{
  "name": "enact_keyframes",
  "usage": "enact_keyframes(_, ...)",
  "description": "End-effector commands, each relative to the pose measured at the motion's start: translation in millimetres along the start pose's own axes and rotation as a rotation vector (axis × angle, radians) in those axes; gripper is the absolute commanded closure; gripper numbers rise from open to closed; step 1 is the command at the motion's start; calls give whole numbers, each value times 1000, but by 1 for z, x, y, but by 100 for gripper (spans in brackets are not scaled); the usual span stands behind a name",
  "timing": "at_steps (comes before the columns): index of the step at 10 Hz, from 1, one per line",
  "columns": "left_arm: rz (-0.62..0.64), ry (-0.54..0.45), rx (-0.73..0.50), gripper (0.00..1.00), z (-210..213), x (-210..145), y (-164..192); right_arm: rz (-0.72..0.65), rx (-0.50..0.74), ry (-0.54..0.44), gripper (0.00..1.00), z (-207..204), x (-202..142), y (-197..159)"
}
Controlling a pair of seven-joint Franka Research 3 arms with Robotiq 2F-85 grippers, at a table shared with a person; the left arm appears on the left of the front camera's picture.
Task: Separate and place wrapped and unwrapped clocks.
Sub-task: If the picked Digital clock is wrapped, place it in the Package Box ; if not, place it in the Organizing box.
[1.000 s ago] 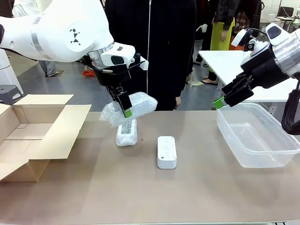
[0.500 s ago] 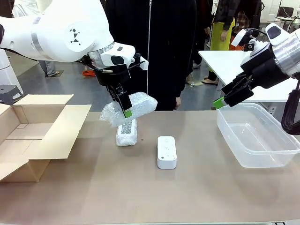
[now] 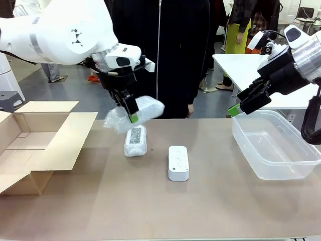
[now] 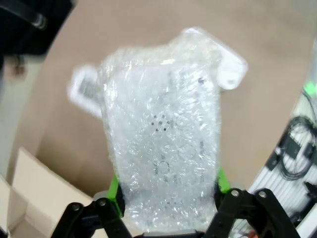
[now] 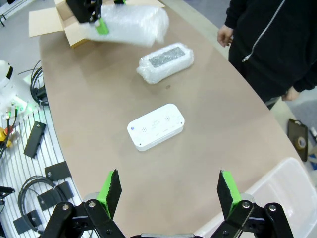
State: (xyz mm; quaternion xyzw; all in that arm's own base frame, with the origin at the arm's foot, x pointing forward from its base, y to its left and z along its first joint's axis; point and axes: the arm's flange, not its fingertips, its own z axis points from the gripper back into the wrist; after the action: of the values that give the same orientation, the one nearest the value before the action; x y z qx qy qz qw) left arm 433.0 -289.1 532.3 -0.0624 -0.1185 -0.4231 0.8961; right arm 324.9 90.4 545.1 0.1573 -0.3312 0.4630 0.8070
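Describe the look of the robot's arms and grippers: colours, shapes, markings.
Both arms are white, rounded shells. The left arm bears a black geometric mark and a grey band. The right arm has a grey ring and a black cable. The left gripper and right gripper are black linkages with green pads.

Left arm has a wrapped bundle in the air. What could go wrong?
1. The left gripper pinches the held bundle near one end, on crinkly wrap; it might slip out.
2. It hangs low near the second wrapped bundle; a sideways move could knock that.
3. The cardboard box has a flap jutting toward it that may catch.
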Motion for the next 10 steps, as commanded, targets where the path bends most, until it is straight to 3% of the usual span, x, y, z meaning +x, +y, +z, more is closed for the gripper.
enact_keyframes(1,389,-27,66,19,39,-73,53,-3,21,-12,0,-2,-1,-1)
enact_keyframes(6,896,-52,155,19,38,-202,147,-3,21,-12,0,-2,-1,-1)
enact_keyframes(8,1004,-16,189,19,11,-222,189,-3,21,-12,0,-2,-1,-1)
enact_keyframes(10,975,12,198,19,-6,-233,219,-3,21,-12,0,-2,-1,-1)
